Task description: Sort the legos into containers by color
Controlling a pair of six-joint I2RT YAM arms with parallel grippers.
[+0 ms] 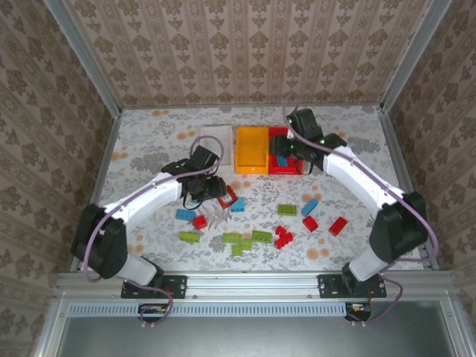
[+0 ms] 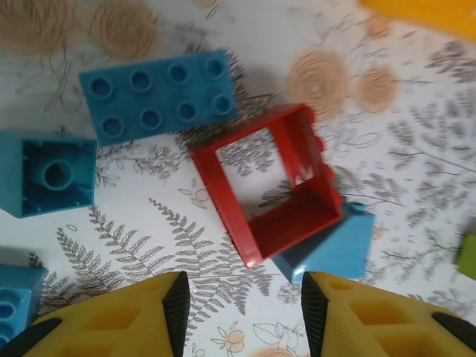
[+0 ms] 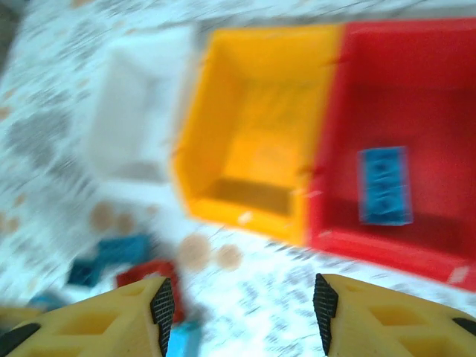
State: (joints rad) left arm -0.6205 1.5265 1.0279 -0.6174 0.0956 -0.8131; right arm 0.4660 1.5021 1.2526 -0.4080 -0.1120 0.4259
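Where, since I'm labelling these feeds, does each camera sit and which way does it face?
Top external: above, behind the bases, looking down on the floral table; both arms show.
Left wrist: wrist-mounted, faces down at a hollow red square plastic frame; left gripper at bottom.
Right wrist: wrist-mounted, tilts toward white, yellow-orange and red plastic bins; right gripper at bottom.
Shared: top and right wrist show the bins.

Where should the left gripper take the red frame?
From above, straddle the red frame at its wall on the left of the wrist view: one jaw in the hollow, one outside. That wall stands free; a blue brick crowds the opposite corner.
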